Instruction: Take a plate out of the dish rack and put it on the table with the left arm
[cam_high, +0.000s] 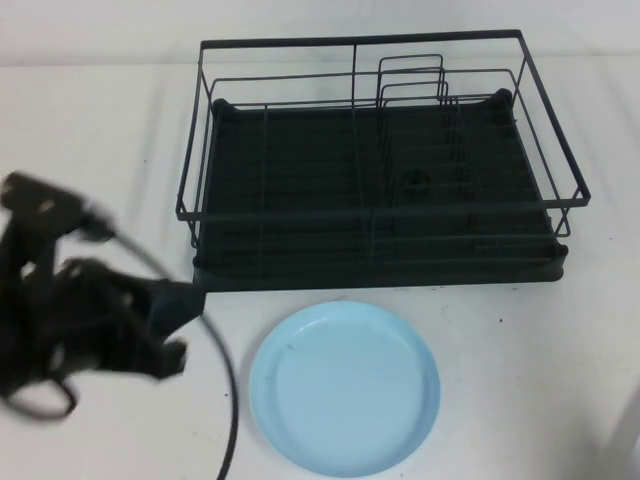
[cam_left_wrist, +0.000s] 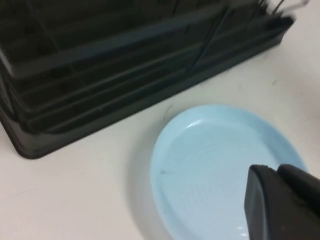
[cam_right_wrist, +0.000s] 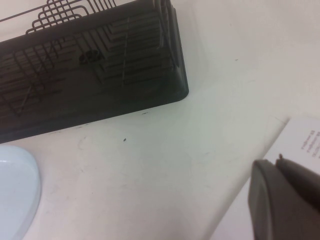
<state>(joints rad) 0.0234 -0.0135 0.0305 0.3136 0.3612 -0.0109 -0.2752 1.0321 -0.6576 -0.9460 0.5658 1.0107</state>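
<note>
The round light-blue plate (cam_high: 344, 388) lies flat on the white table (cam_high: 100, 130), just before the black wire dish rack (cam_high: 375, 190) — delivered; left gripper (cam_high: 170, 330) shut, empty, beside it — right gripper (cam_right_wrist: 287, 200) parked, cannot tell

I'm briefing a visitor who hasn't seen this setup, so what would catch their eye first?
The light-blue plate lies flat on the white table, just in front of the big black dish rack, whose slots hold nothing. The left pincer, shut and holding nothing, is left of the plate. The right pincer is off to the right, near the table's edge.
</note>
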